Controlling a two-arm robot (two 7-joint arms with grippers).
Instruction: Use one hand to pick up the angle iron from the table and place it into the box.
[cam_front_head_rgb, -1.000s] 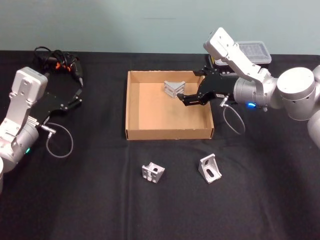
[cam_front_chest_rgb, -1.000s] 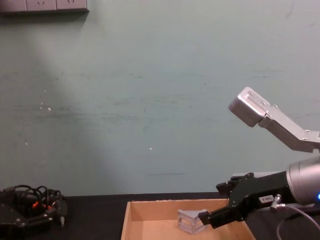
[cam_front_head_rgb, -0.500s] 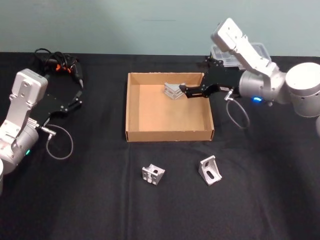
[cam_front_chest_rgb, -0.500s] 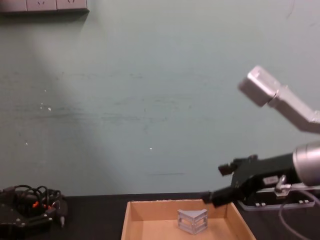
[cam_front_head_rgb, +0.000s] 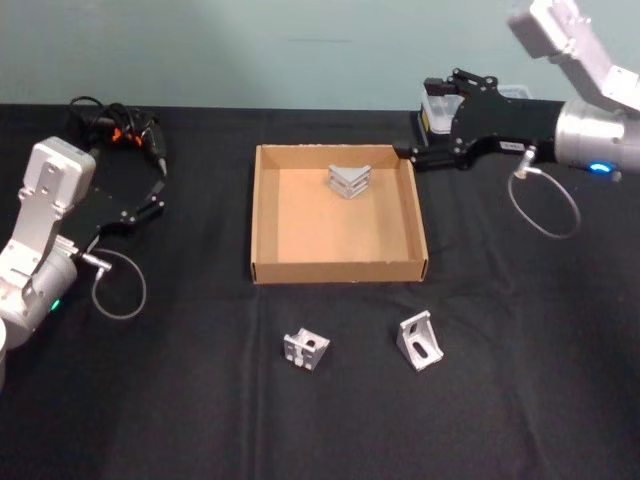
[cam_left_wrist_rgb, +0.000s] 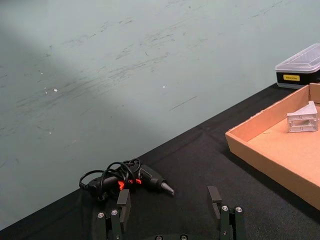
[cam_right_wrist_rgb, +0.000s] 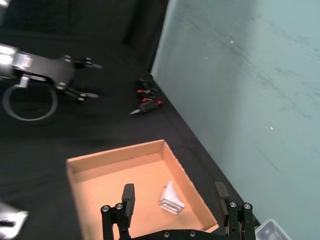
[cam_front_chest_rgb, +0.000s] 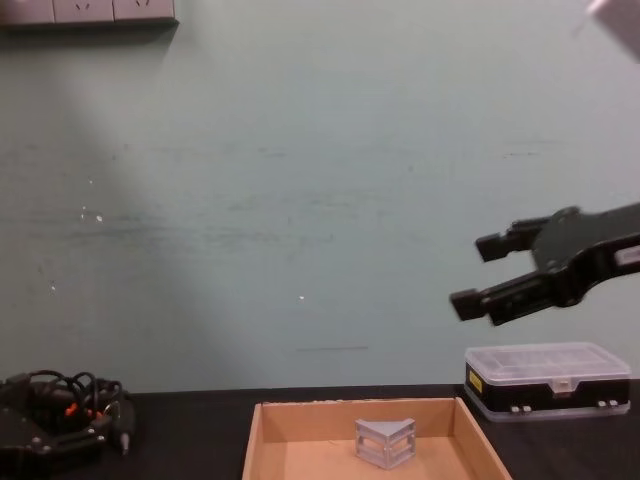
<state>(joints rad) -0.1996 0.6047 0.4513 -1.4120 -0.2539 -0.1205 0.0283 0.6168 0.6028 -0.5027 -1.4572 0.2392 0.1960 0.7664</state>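
- Tan cardboard first: the box (cam_front_head_rgb: 338, 268) sits on the black table (cam_front_head_rgb: 200, 420). One angle iron (cam_front_head_rgb: 349, 180) lies on its floor, close to the 12 o'clock wall.
- My right gripper (cam_front_chest_rgb: 472, 273) hangs in the air off the box's 2 o'clock corner, above a black case with a clear lid (cam_front_chest_rgb: 548, 380). Its fingers are spread wide and grip nothing — nothing of mine touches the angle iron.
- From my right wrist I look down between those parted fingers (cam_right_wrist_rgb: 128, 195) onto the box, with the angle iron showing in the gap between them.
- My left gripper (cam_front_head_rgb: 158, 190) is parked out at 9 o'clock from the box, fingers apart and empty.
- On the bare table lie a second angle iron (cam_front_head_rgb: 306, 348) at 6 o'clock from the box and a third angle iron (cam_front_head_rgb: 421, 339) at about 5 o'clock — apart from each other and from the box.
- A corded tool (cam_front_head_rgb: 115, 125) lies at 10 o'clock, near the table's far edge.
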